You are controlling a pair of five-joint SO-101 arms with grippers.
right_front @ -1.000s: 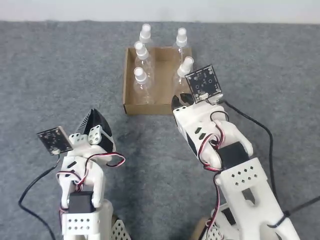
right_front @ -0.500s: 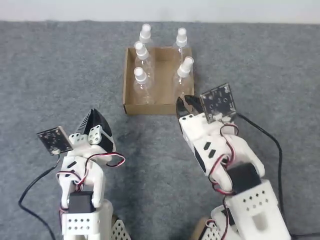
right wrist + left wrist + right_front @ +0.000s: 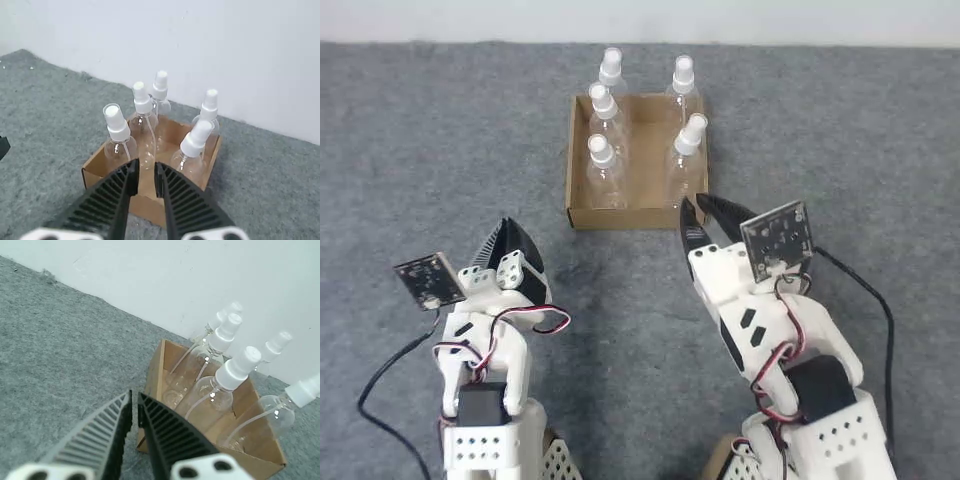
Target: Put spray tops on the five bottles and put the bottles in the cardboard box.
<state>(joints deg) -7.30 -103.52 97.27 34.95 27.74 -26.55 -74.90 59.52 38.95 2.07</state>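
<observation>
Looking at the cardboard box [image 3: 571, 160] on the grey carpet [image 3: 440, 140]: three bottles [image 3: 606, 178] stand inside it, and the two far bottles [image 3: 611, 80] sit right at its back wall, can't tell if in or just behind. All are upright, long axis vertical, spray tops [image 3: 600, 150] pointing up. Left gripper [image 3: 508, 228] is pinched closed on nothing, right gripper [image 3: 693, 203] is slightly parted and empty, just beside the box
</observation>
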